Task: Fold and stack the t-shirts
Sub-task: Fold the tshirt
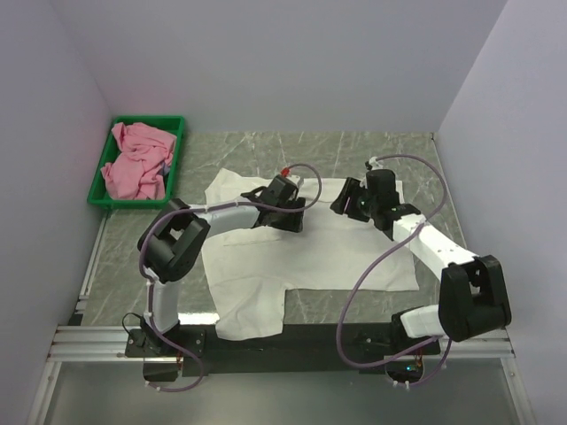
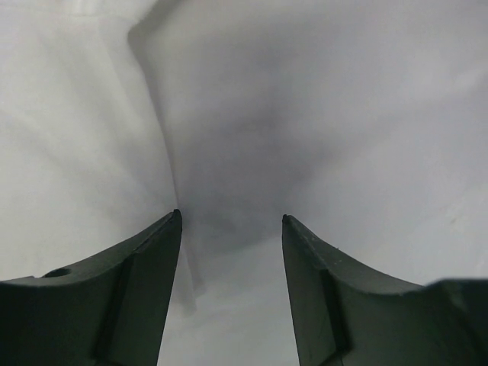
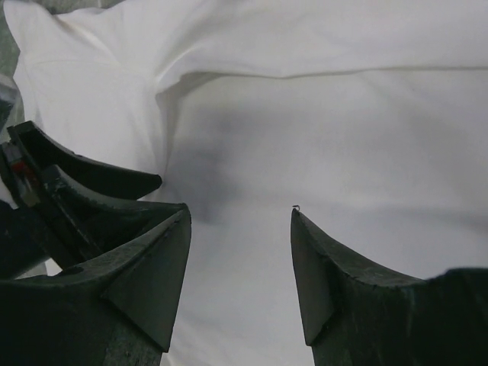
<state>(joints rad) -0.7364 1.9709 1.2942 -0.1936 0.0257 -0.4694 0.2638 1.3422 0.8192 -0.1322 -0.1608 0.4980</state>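
Cotton fills both wrist views: the large white soft-fabric t-shirt (image 1: 354, 257) lies spread on the grey-green marbled tabletop (image 1: 354, 146), directly under both pairs of my jaws. Left gripper (image 2: 231, 221): fingers spread wide, nothing between them, and a raised crease runs down just inside the left finger. Right gripper (image 3: 240, 213): spread too, and empty, with bare cloth in the gap. I cannot tell whether the left gripper touches the fabric.

The plain pink crumpled t-shirt (image 1: 137, 159) sits bunched in the green plastic tray (image 1: 151, 119), well off to the outer side of my left jaws.

The white shirt looks light, thin and limp. I expect it to drape and drag rather than hold shape, so pinching an edge or that crease looks better than pressing into the flat middle. The far hem lies just past both sets of fingertips, and a sleeve trails back toward my bases.

It's tight here, because my two grippers sit near each other and the left one shows beside my right jaws. More cloth lies outward of each.
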